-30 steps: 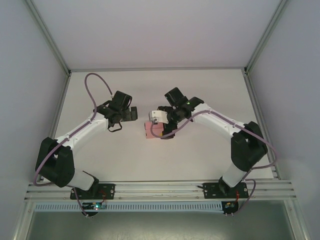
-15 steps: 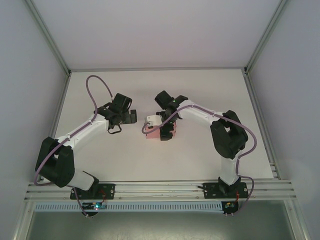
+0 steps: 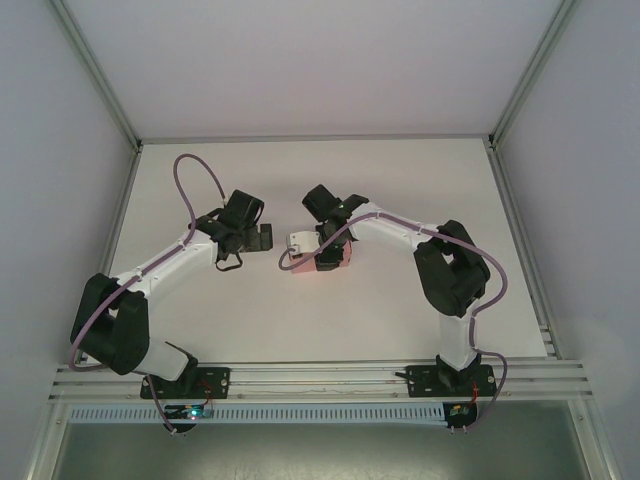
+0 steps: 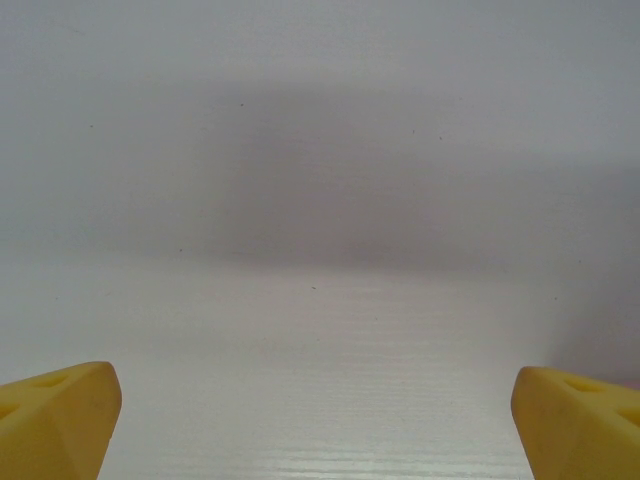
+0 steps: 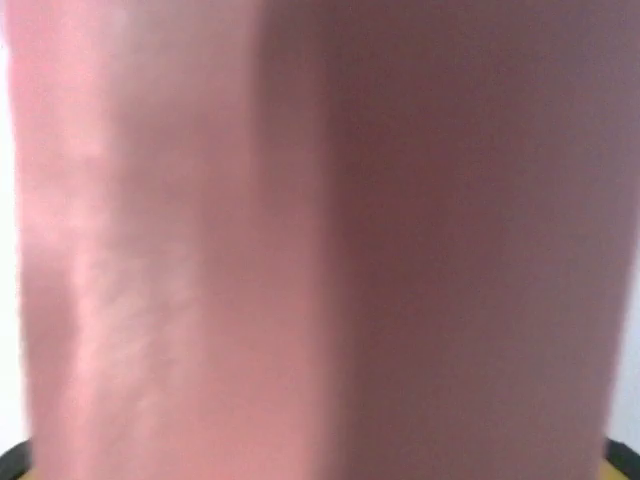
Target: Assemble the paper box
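Top external: right pincer (image 3: 328, 258) at paper box (image 3: 305, 267), grip unclear

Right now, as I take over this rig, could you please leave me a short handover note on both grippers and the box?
Left gripper: open and empty, over the bare white table, to the left of the box.
Right gripper: down on the small pink thin-card paper box. Pink card sits right against its wrist camera, and I cannot tell whether it has clamped.
Done: the card stands as a box shape, not a flat sheet.
Left: confirm the grip, then check the flaps and tabs, which are hidden here.
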Tool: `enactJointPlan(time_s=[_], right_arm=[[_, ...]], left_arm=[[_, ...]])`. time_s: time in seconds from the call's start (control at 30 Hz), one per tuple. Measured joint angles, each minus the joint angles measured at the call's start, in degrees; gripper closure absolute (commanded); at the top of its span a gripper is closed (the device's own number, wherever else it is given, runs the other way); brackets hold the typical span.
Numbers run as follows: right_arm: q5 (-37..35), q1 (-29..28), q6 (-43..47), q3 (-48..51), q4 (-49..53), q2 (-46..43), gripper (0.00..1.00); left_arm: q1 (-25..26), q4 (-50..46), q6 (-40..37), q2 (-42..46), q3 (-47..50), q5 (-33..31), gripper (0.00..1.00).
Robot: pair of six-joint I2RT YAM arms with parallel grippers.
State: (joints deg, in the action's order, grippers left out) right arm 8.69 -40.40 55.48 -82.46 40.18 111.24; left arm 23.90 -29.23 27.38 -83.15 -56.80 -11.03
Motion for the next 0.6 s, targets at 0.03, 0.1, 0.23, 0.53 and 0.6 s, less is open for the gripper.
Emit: enactJointPlan(time_s=[0.03,0.1,0.23,0.53,0.6], right_arm=[[-0.26,0.0,0.02,0.0,-0.13,-0.09,0.62],[-1.11,0.0,0.0,0.04,-0.28,-0.48,0.62],[-4.11,0.0,0.0,1.25,-2.23,-3.34,0.68],[-17.07,-0.57,1.73,13.35,-23.65,-14.78,0.68],[-20.06,-0.63,3.52,16.61,-30.25,-14.97,0.66]], left_arm=[[0.0,0.02,0.0,0.07,0.04,0.0,0.0],[0.0,0.02,0.0,0.28,0.17,0.0,0.0],[0.0,0.02,0.0,0.81,0.81,-0.02,0.0],[0.0,0.04,0.02,2.21,2.1,-0.04,0.0],[0.0,0.04,0.02,2.45,2.19,-0.07,0.0]])
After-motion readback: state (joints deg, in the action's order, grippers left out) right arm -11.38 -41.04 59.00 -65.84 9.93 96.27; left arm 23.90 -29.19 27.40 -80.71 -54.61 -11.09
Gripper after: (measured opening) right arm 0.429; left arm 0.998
